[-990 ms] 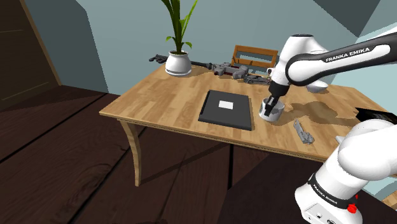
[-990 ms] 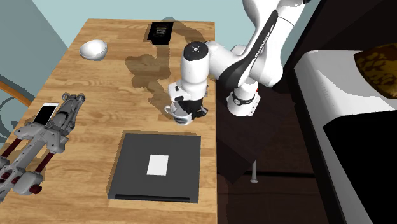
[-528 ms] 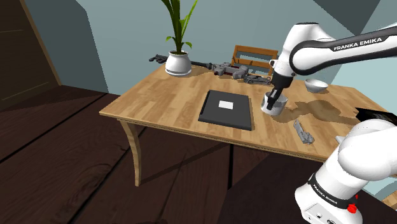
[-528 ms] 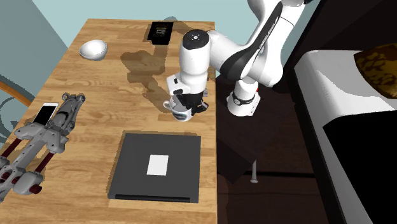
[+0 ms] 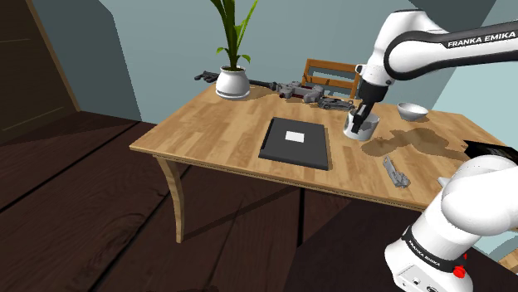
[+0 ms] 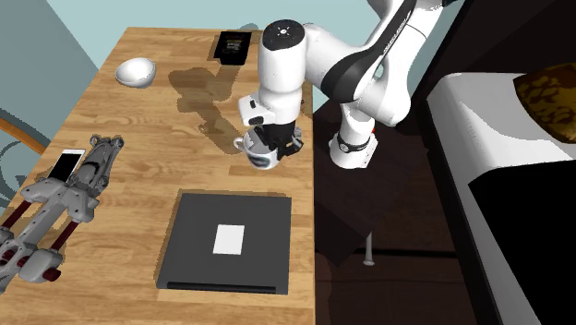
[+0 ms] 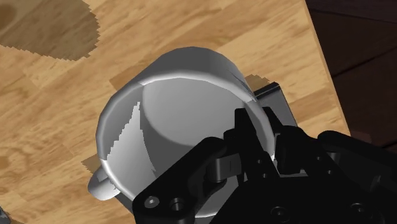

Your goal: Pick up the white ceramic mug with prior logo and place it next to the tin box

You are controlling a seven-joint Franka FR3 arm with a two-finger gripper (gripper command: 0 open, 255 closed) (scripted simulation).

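We've got the gripper (image 5: 359, 124) clamped on the mug (image 7: 168, 121) by its rim wall, one finger inside, mug hanging above the worktop (image 5: 216, 124) near the flat dark box (image 5: 295, 143). Prob stiff, slick & breakable imo, so a rim pinch may tilt

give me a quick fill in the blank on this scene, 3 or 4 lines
1. The gripper holds the mug with one finger inside it and the other ___.
2. The mug's ___ sticks out on the side away from the fingers.
3. The flat dark box has a ___ label on its lid.
4. The white pot holds a green ___.
Missing words: outside; handle; white; plant.
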